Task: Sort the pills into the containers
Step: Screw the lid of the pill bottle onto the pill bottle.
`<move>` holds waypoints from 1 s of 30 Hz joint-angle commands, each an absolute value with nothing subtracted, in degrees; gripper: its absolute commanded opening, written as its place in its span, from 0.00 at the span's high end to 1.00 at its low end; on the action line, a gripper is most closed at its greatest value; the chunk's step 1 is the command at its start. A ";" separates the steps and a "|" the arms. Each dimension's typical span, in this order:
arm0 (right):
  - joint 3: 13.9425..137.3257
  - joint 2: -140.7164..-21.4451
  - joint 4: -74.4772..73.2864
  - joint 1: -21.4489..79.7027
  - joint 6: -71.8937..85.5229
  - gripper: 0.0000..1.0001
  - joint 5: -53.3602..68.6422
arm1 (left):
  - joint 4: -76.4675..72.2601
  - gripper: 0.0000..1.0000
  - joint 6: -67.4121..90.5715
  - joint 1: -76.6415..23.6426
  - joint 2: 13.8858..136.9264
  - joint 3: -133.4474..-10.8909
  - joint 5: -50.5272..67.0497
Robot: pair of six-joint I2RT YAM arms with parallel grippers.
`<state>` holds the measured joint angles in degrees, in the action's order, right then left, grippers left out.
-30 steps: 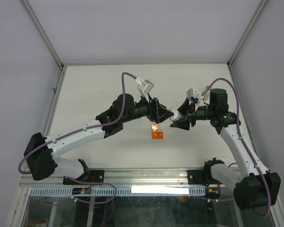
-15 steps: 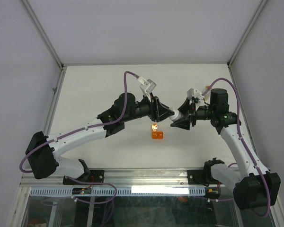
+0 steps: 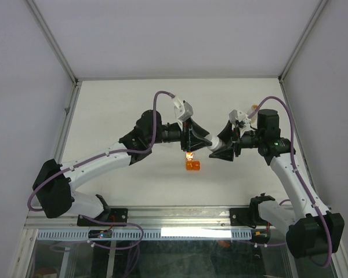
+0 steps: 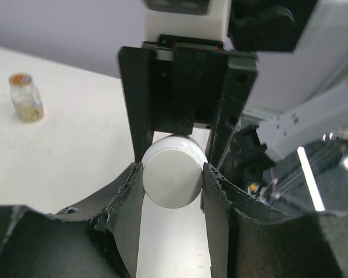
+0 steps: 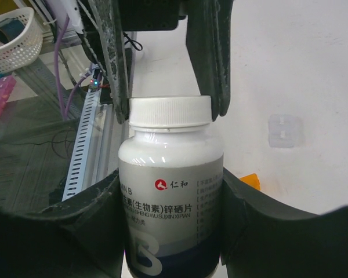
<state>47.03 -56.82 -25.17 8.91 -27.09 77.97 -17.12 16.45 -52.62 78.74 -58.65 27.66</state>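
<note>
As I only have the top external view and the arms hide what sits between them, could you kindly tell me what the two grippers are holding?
Observer: The right gripper is shut on the body of a white bottle, which it holds out toward the other arm.
Operator: Thank you. What is the left gripper doing?
Observer: The left gripper is shut on the bottle's cap, touching it on both sides.
Operator: Is the cap off yet?
Observer: No. The right wrist view shows the cap seated on the bottle's neck.
</note>
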 commanded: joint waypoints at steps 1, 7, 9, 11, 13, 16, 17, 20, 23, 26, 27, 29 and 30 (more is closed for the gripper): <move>49.04 -55.77 -22.06 8.88 -26.85 1.00 77.76 | -19.48 0.85 -4.16 -52.72 81.19 -56.93 56.65; 48.96 -55.60 -22.13 8.79 -26.81 1.00 77.59 | -14.65 0.84 -10.88 -48.74 86.80 -63.95 62.97; 48.87 -55.63 -22.06 8.80 -26.81 1.00 77.67 | -17.62 0.64 -7.95 -47.55 86.63 -64.54 61.06; 48.87 -55.63 -22.06 8.82 -26.81 1.00 77.71 | -24.62 0.29 -2.88 -46.74 85.18 -61.85 55.40; 48.87 -55.63 -22.07 8.87 -26.80 1.00 77.75 | -31.56 0.03 1.94 -46.38 83.01 -58.17 49.24; 48.86 -55.56 -22.06 8.87 -26.81 1.00 77.75 | -36.40 0.01 6.87 -45.34 79.83 -54.53 44.11; 48.84 -55.59 -22.03 8.85 -26.81 1.00 77.76 | -37.56 0.01 8.97 -44.94 79.18 -53.41 42.93; 48.87 -55.55 -22.05 8.88 -26.82 1.00 77.84 | -40.87 0.01 15.66 -43.88 76.62 -49.86 40.49; 48.87 -55.55 -22.00 8.79 -26.86 1.00 77.76 | -44.94 0.01 23.37 -43.10 73.43 -45.76 39.93; 48.87 -55.55 -22.00 8.86 -26.85 1.00 77.75 | -51.98 0.01 30.92 -42.53 70.82 -41.47 38.75; 48.87 -55.55 -21.98 8.84 -26.83 1.00 77.71 | -52.96 0.01 33.55 -42.42 70.21 -40.65 38.15; 48.85 -55.55 -21.98 8.80 -26.81 1.00 77.77 | -50.43 0.02 37.46 -42.39 69.18 -40.77 35.83; 48.87 -55.55 -21.97 8.79 -26.76 1.00 77.70 | -46.56 0.04 38.34 -42.37 68.71 -41.86 34.31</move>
